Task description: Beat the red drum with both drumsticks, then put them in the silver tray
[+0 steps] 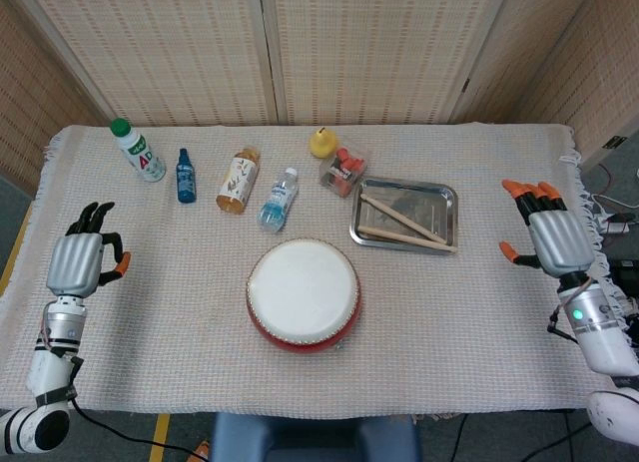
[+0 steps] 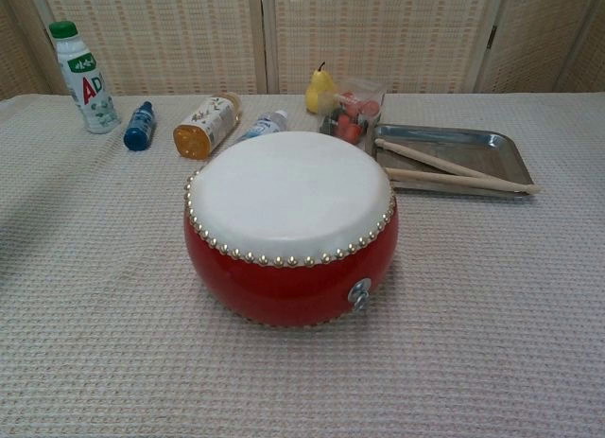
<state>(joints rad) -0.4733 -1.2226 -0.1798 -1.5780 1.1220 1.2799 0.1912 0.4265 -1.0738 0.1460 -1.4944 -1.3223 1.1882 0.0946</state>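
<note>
Both drumsticks (image 1: 404, 226) lay in the tray (image 1: 446, 196), one tip overhanging its rim, while left hand (image 1: 78, 259) and right hand (image 1: 552, 239), fingers spread and empty, appeared only in the head view.

Both my arms run off the side edges of the head view, and my chest view shows neither hand. The label on the green-capped bottle (image 2: 81, 71) reads only partly. The contents of the clear box (image 1: 343, 171) behind the drum are too small to identify, just red shapes.
</note>
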